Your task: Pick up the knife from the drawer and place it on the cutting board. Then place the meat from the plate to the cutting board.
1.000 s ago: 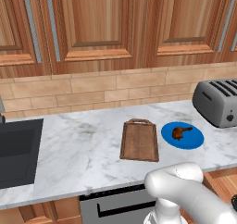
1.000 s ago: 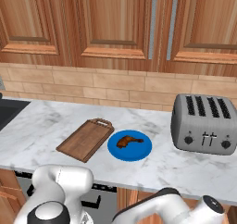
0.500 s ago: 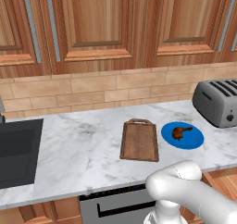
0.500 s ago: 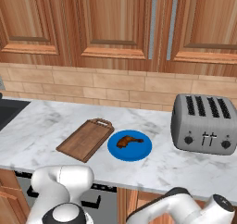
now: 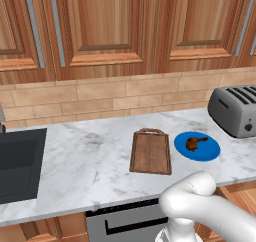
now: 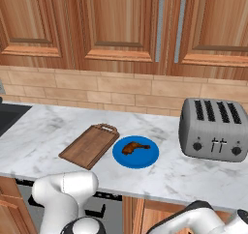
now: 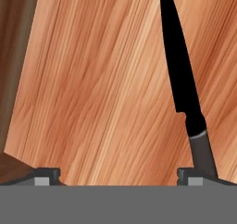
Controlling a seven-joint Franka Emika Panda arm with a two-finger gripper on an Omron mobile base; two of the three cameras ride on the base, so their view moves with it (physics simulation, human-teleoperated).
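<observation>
Down inside the drawer (image 7: 106, 79), on its light wood floor, the knife (image 7: 183, 89) lies flat, all black, its pointed blade running away from the hand and its grey-toned handle reaching back to the fingertip (image 7: 196, 176) on the right side of the hand view. The gripper (image 7: 118, 174) hangs just above that wood with its two fingertips spread wide apart, nothing between them; the knife handle sits against or just beside one fingertip rather than in the gap, so the claw is released and holds nothing. A darker wooden wall of the drawer shows along the left edge of that view. Up on the marble counter (image 5: 90, 156), the cutting board (image 5: 151, 152) lies bare, its loop handle pointing toward the brick backsplash (image 5: 125, 93). Just beside it, toward the toaster (image 6: 214, 127), sits the blue plate (image 6: 145, 158), apart from the board by a narrow strip of marble. The meat (image 6: 134, 147) rests near the middle of the plate, its thin bone end pointing toward the toaster side. The toaster stands well apart from the plate at the far right of the counter, and a dark sink (image 5: 17, 166) is set into the counter at the far left. Reddish-brown upper cabinets (image 5: 110, 26) with long metal handles hang above the backsplash. The white arm (image 5: 200, 206) bends down below the counter's front edge.
</observation>
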